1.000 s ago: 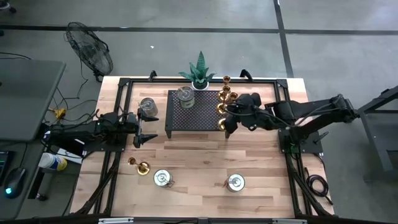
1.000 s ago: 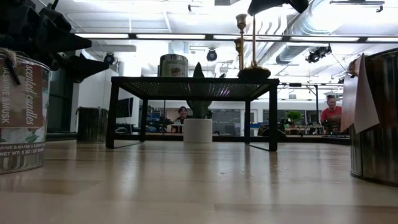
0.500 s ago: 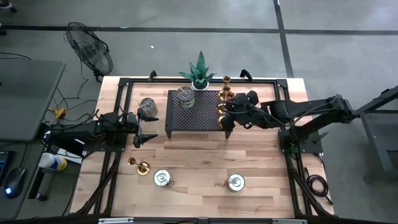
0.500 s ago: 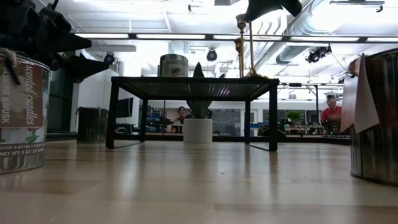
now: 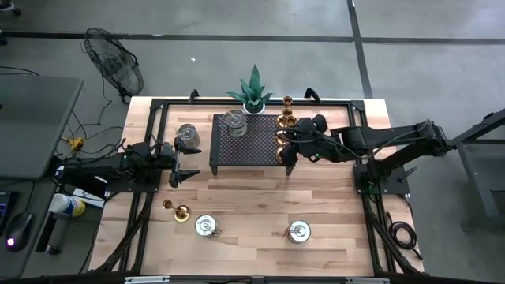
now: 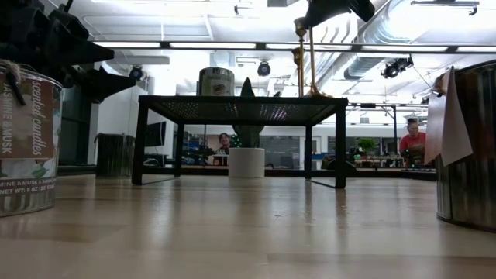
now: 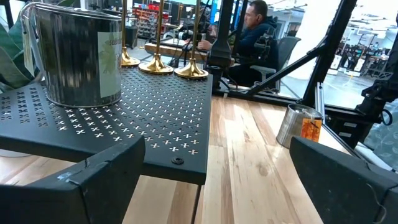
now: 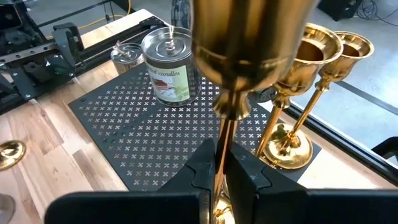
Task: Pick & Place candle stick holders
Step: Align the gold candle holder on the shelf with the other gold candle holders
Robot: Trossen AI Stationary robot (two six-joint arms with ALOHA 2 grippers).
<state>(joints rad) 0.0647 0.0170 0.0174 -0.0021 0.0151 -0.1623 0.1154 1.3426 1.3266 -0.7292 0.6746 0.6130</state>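
Note:
A brass candle stick holder [image 8: 247, 43] stands upright in my shut right gripper [image 8: 219, 177], [image 5: 289, 160] at the right end of the black perforated rack [image 5: 245, 140]. Its base [image 6: 318, 94] is at the rack's top; whether it rests there I cannot tell. Two more brass holders [image 8: 292, 146] stand on their round bases on the rack just beyond it. A silvery tin [image 5: 235, 120] sits on the rack's far part. Another brass holder [image 5: 178, 211] lies on the table near the left front. My left gripper [image 5: 182, 163] waits open at the table's left. My right gripper pinches the slim stem [image 8: 222, 140] of the brass holder between its two fingers, below the cup. The fingers come from the table's right, slanting down, and lie across the stem. The holder stays upright, cup up, with its base at the rack's top.
A spiky green plant [image 5: 253, 91] stands behind the rack. Silvery tins sit on the table at the left [image 5: 188, 136] and near the front [image 5: 206, 226], [image 5: 298, 230]. A fourth brass holder [image 5: 286, 101] lies on the table near the left front. People sit in the room beyond.
My right gripper has shifted slightly toward the rack, still shut on the stem. The held holder's base has sunk from just above the rack to the level of the rack's top.

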